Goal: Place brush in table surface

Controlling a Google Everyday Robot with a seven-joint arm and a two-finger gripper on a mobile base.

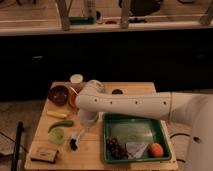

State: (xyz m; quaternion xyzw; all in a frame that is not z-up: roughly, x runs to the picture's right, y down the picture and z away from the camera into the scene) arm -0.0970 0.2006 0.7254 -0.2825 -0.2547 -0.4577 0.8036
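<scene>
The brush [76, 139] is seen held in the gripper above the table surface [95, 152], left of the green tray [167, 150]; no writing can be read
</scene>
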